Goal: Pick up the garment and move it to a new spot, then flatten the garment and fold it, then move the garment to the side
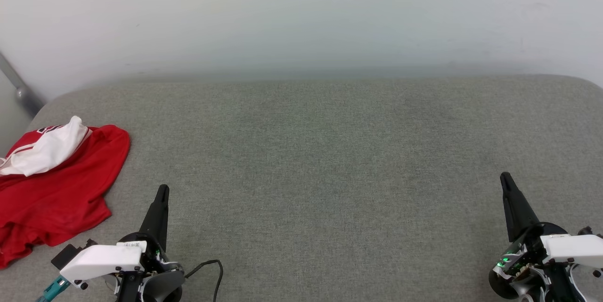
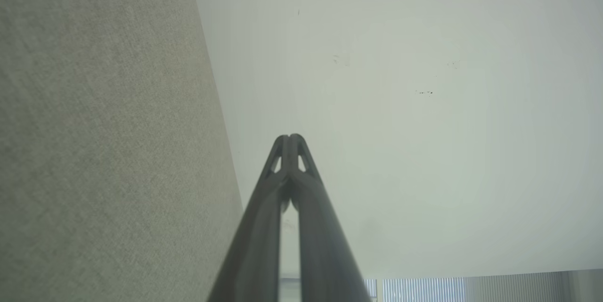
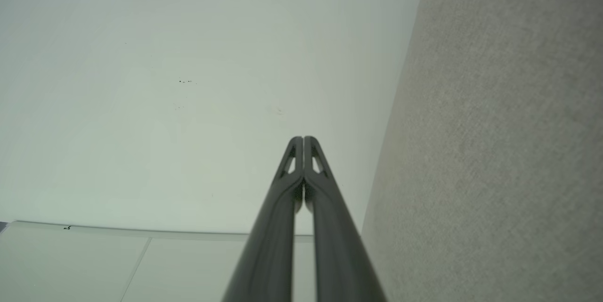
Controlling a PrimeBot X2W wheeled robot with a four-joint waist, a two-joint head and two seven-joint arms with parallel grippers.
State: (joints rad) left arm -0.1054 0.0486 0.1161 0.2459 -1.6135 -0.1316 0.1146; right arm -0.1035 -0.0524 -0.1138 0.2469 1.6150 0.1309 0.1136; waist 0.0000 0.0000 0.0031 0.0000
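The garment, a thin red sports jersey with a white sleeve and red-and-white striped trim, lies in a crumpled heap at the far left of the grey, fabric-covered worktop. It sits close to the worktop's rounded back-left corner and is partly cut off by the left edge of the head view. Its long axis runs roughly from that far corner toward the robot, leaning slightly left as it comes nearer. The white sleeve is folded over the top of the far end, with its rounded end pointing away from the robot and a little to the right. The red body spreads out below it in loose folds, and one lobe reaches right toward the middle of the worktop. The jersey is bunched, so which side faces up cannot be told.

The left gripper is held well above the near-left part of the worktop, just right of the garment's near hem but not touching it. Its two long dark fingers are pressed together on nothing and point away from the robot. A thin black cable loops beside its wrist. The right gripper sits well apart at the near right, likewise clenched and empty.

In each wrist view the fingertips meet, left and right, against a plain white wall with the grey fabric alongside. A grey metal bar slants beyond the back-left corner.
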